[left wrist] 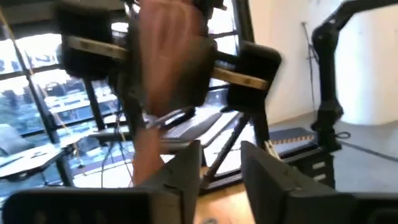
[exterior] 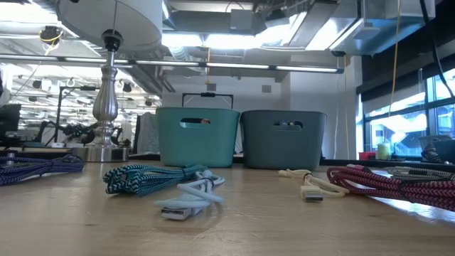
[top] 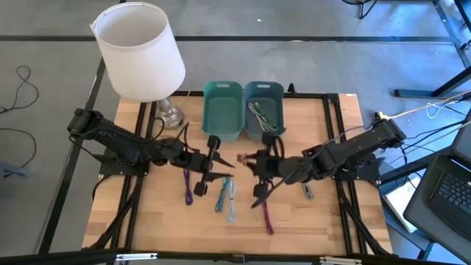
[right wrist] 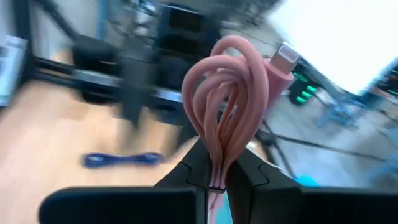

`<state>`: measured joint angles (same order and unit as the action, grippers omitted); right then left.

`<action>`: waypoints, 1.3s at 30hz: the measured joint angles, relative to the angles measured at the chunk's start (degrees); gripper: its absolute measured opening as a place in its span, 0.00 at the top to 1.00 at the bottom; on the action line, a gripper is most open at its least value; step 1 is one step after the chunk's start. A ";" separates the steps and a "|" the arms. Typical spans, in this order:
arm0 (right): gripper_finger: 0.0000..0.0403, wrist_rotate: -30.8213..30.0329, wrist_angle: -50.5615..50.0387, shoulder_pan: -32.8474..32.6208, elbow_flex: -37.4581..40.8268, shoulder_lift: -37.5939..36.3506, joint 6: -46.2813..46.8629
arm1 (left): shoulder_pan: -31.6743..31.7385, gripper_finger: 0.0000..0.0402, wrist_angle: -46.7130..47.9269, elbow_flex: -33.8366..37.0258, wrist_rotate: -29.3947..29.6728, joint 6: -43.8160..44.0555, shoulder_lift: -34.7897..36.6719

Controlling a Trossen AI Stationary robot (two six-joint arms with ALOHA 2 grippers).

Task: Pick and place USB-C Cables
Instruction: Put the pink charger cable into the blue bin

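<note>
A pink cable bundle [right wrist: 227,93] stands pinched at its lower end between the right pincer's [right wrist: 216,177] two dark fingers, its loops and a white plug rising clear above them; the grip low on the fold looks chosen so the loops stay together for carrying. In the high view that right pincer [top: 249,160] sits at the centre of the frame, above the table [top: 154,221], just below the grey-blue bin [top: 263,110], which already holds at least one greenish cable, so the drop there seems the likely next step. To its left stands the teal bin [top: 222,109], two bins in all. On the wood I count five loose bundles: purple [top: 188,188], teal, white, magenta [top: 266,218] and a grey one [top: 307,193] lower right. The left pincer [top: 218,166] hovers beside the right one, fingers parted and empty. A white-shaded lamp [top: 140,50] occupies the upper left.
</note>
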<state>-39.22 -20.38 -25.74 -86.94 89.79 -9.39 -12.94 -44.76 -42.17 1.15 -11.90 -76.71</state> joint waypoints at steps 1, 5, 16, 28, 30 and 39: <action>0.94 -1.45 -1.55 -0.19 0.00 -0.33 0.43 | -0.25 0.68 0.48 0.00 1.89 0.00 0.00; 0.94 -4.65 -8.59 -1.37 0.02 -2.43 5.63 | -1.43 0.55 3.27 0.00 12.31 0.23 0.02; 0.94 -6.68 -30.27 10.96 0.02 -10.12 25.48 | -5.43 0.44 12.28 0.00 29.19 8.17 0.01; 0.94 26.19 -27.42 44.58 0.02 -5.95 21.64 | -7.77 0.44 12.16 0.00 29.35 9.49 0.02; 0.94 28.33 -26.73 47.68 0.02 -3.58 20.92 | -7.79 0.44 12.14 0.00 29.33 9.72 0.02; 0.94 36.19 -24.28 55.50 0.02 10.82 17.92 | -8.16 0.44 13.71 0.00 29.30 11.77 0.02</action>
<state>-3.02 -44.66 29.76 -86.91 100.61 8.54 -21.09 -31.04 -42.17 30.46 -0.13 -76.69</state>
